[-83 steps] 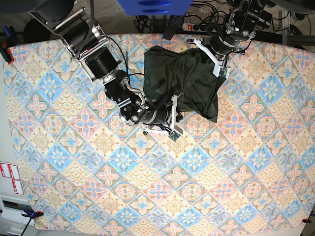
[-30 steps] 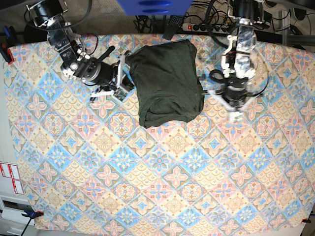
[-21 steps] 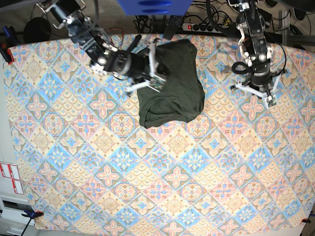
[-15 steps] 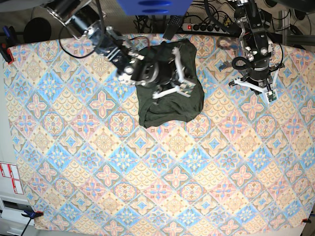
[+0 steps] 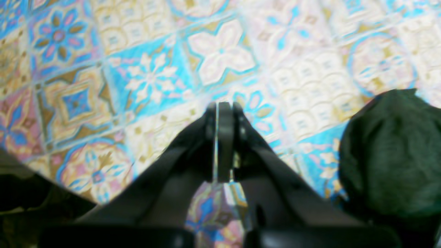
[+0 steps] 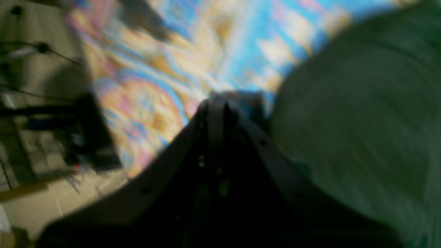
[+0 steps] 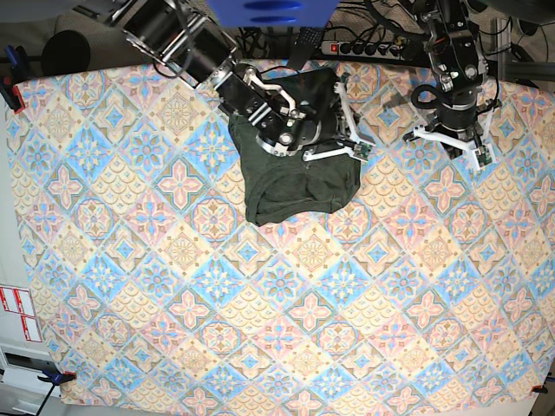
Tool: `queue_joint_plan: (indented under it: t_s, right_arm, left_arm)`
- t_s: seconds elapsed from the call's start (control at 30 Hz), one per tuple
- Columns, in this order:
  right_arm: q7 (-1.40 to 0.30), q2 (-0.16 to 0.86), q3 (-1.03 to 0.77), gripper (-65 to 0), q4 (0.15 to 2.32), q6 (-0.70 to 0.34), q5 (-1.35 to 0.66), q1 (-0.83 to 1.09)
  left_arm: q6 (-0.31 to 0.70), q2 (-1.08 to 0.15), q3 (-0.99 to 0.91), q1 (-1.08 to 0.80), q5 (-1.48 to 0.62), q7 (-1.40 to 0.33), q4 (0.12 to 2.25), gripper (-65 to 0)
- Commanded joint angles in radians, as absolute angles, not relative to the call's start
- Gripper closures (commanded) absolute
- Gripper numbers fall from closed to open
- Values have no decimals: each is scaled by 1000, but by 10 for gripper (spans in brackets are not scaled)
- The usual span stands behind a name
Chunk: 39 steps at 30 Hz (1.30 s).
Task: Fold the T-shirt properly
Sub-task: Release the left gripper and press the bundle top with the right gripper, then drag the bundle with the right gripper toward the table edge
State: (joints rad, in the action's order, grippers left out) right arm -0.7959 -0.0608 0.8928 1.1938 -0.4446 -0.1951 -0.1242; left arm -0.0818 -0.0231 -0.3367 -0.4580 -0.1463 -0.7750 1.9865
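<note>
The dark olive T-shirt [image 7: 295, 169] lies folded into a rough rectangle on the patterned table near the far edge. My right arm reaches across its upper part. My right gripper [image 7: 341, 91] is shut and empty at the shirt's far right corner. In the blurred right wrist view, the right gripper [image 6: 217, 103] is beside the T-shirt [image 6: 361, 120], close to the table edge. My left gripper [image 7: 451, 139] is shut and empty over bare cloth to the right of the shirt. The left wrist view shows the left gripper [image 5: 220, 106] with the T-shirt's edge [image 5: 389, 151] at lower right.
A patterned tablecloth [image 7: 277, 303] covers the whole table. Beyond the far edge lie a power strip [image 7: 364, 48] and cables. A blue object [image 7: 269, 10] overhangs at top centre. Clamps hold the cloth at the left edge [image 7: 9, 87].
My right arm has swept from the shirt's left side across it to its far right corner. My left arm has moved right. The shirt lay crumpled before and is now a folded rectangle.
</note>
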Motion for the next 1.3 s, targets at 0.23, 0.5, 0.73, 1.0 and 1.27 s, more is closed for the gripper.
queue_joint_plan:
  t_s: [0.23, 0.5, 0.73, 1.0, 1.27]
  right_arm:
    - [-754, -10, 794, 0, 1135, -446, -200, -163]
    - [-751, 122, 659, 0, 1136, -446, -200, -163]
    - [-714, 239, 578, 0, 1135, -446, -200, -165]
    - [-694, 320, 518, 0, 1130, -447, -200, -220]
    - [-700, 341, 518, 0, 1167, -449, -206, -231]
  left_arm:
    - [-82, -28, -334, -450, -143, -753, 2005, 0]
    - [-82, -28, -332, -430, -143, -753, 2003, 0]
    - [-82, -28, -332, -427, -143, -753, 2003, 0]
    - [-81, -28, -303, -429, -142, -753, 2000, 0]
    - [-81, -28, -298, -433, -139, -753, 2002, 0]
